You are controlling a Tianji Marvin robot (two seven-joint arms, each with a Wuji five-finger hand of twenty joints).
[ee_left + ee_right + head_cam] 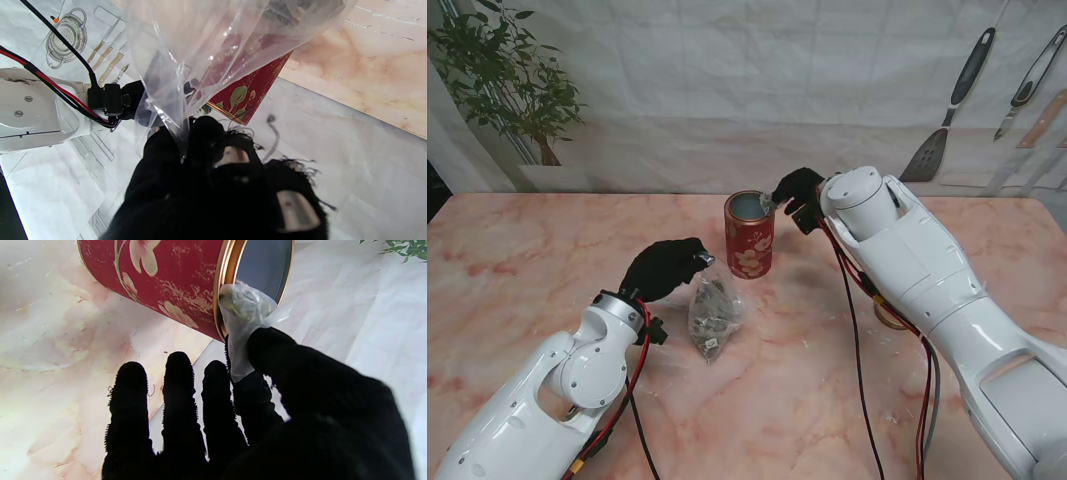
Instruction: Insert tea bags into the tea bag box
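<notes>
Marble table [517, 280] — only right-wrist view shows tea bag [245, 306] touching tin's rim [222, 290].

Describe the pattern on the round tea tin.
Red round tea tin with pale flowers, green stems, gold rim; clearest in the right wrist view.

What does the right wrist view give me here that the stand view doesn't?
Only the right wrist view shows the pinch clearly: the right hand holds a tea bag between thumb and one finger, right at the gold rim of the red tea tin, its other three fingers spread.

Only the stand view shows the left hand gripping the top of the clear plastic bag of tea bags, which hangs over the marble table nearer to me than the tin, and the whole layout.

Both show the open, upright tin and the right hand at its mouth.
</notes>
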